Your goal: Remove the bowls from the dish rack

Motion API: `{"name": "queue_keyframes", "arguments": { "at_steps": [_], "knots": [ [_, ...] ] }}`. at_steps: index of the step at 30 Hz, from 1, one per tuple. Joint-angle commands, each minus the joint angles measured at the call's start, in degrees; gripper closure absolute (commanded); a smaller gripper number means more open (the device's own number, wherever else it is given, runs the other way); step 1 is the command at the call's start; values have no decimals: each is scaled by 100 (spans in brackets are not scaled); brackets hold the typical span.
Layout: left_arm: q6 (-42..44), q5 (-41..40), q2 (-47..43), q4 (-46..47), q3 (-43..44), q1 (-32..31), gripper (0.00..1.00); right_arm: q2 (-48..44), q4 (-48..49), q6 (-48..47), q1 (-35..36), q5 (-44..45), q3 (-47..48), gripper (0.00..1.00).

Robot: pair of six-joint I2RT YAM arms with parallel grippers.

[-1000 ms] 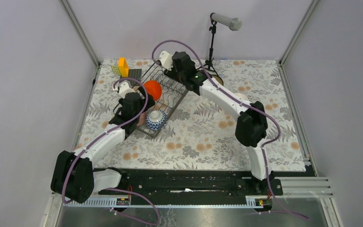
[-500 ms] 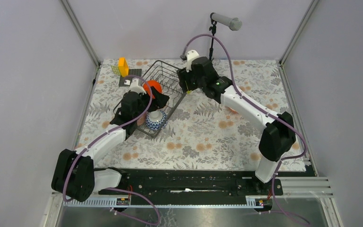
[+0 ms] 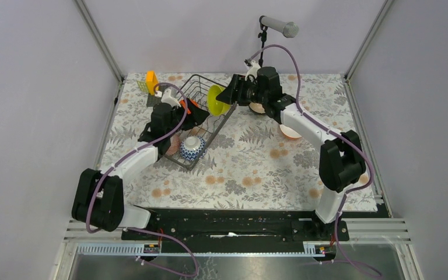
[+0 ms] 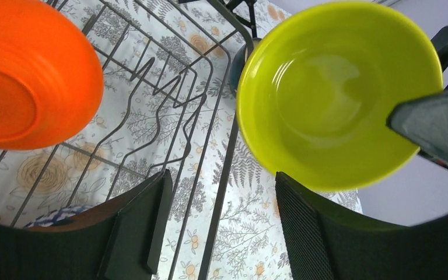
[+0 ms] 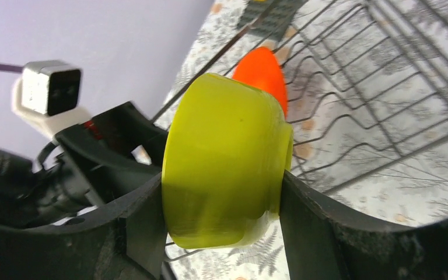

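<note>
The rack (image 3: 205,125) lies toward the far left corner of the table (image 3: 256,169), set at a slant. The right gripper (image 3: 226,97) is clamped on the yellow-green bowl (image 3: 215,100) and holds it on edge over the rack's right rim, with the hollow facing the left edge of the table. In the right wrist view the bowl (image 5: 221,163) fills the gap between the two fingers, one pressed to its inside and one to its base.

The left gripper (image 4: 219,227) hangs over the middle of the rack with its jaws spread wide and nothing between them. Just beside it an orange bowl (image 4: 29,76) stands on edge among the tines, its base toward the left wrist camera. The same bowl (image 3: 190,107) is half hidden by the left arm from above.

A blue-and-white bowl (image 3: 192,149) sits at the rack's near end. Right of the rack, two more bowls – one (image 3: 258,108) near the far edge, one (image 3: 292,132) closer to the middle – rest on the table, largely covered by the right arm.
</note>
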Motion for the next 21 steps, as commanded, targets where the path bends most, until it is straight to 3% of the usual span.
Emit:
{"name": "queue_keyframes", "arguments": {
  "at_steps": [1, 9, 11, 13, 16, 18, 21],
  "knots": [
    [-267, 534, 293, 398, 469, 134, 30, 137, 1087, 885, 15, -969, -66, 92],
    [-397, 595, 722, 431, 816, 165, 45, 160, 1584, 1314, 12, -1371, -264, 89],
    [-437, 604, 805, 459, 866, 184, 55, 140, 1665, 1364, 12, -1453, -321, 87],
    [-462, 633, 866, 482, 920, 187, 72, 96, 1690, 1362, 11, -1503, -370, 82],
    [-447, 660, 931, 416, 1034, 181, 100, -4, 1601, 1250, 14, -1414, -468, 58],
    [-355, 592, 924, 209, 1134, 166, 100, -121, 1153, 954, 16, -1101, -460, 48],
    [-78, 401, 885, -285, 1316, -37, 100, -416, 249, 316, 12, -285, -466, 16]
  ]
}}
